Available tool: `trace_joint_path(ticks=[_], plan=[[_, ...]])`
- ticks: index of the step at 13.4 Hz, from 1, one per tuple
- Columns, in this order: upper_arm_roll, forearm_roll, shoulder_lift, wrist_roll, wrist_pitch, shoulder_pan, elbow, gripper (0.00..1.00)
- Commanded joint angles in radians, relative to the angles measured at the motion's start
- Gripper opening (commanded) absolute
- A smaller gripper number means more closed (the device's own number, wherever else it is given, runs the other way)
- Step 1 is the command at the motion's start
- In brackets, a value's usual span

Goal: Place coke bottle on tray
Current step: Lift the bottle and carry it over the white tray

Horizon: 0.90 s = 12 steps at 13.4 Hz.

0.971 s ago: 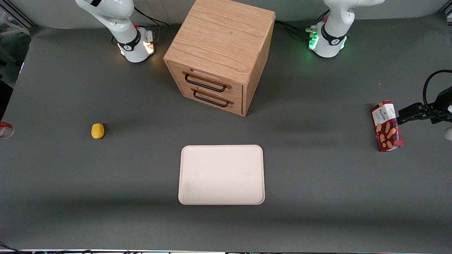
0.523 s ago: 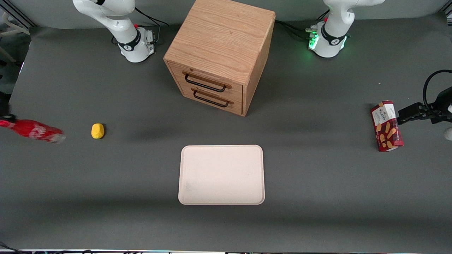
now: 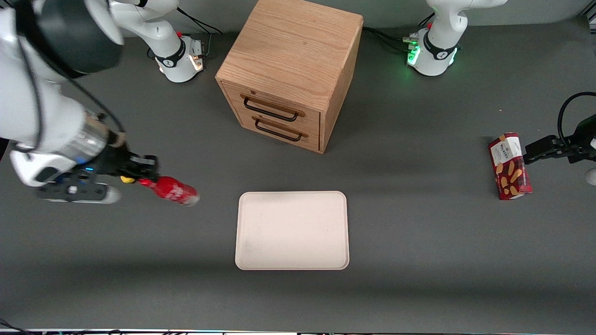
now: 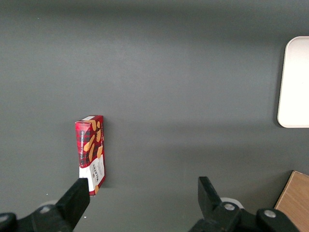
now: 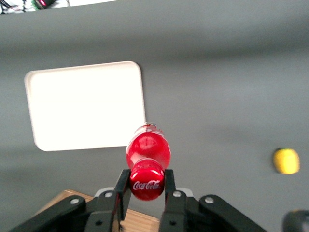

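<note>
The red coke bottle hangs tilted above the table, its silvery base pointing toward the tray. My right gripper is shut on its cap end. In the right wrist view the red cap with white script sits clamped between the two black fingers, with my gripper over grey table next to the tray. The cream-white tray lies flat on the table, nearer the front camera than the wooden drawer cabinet, and shows bare in the wrist view too. Bottle and tray are apart.
A wooden two-drawer cabinet stands mid-table, drawers shut. A small yellow object lies on the table by my gripper, mostly hidden by it in the front view. A red biscuit box lies toward the parked arm's end.
My right arm has swept in from the working arm's end of the table, carrying the bottle past the yellow object toward the tray. Nothing else moved.
</note>
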State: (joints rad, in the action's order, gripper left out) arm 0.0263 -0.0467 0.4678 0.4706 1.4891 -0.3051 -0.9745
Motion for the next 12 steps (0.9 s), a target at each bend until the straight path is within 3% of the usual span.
trace_joint_path(ticks=[1, 4, 7, 12], plan=[[0.058, -0.012, 0.041, 0.231, 0.055, -0.034, 0.026, 0.00], [0.060, -0.008, 0.112, 0.416, 0.095, -0.107, 0.074, 0.00], [0.057, -0.005, 0.140, 0.393, 0.106, -0.101, 0.071, 0.00], [0.056, 0.126, 0.273, 0.287, 0.175, -0.107, 0.071, 0.00]])
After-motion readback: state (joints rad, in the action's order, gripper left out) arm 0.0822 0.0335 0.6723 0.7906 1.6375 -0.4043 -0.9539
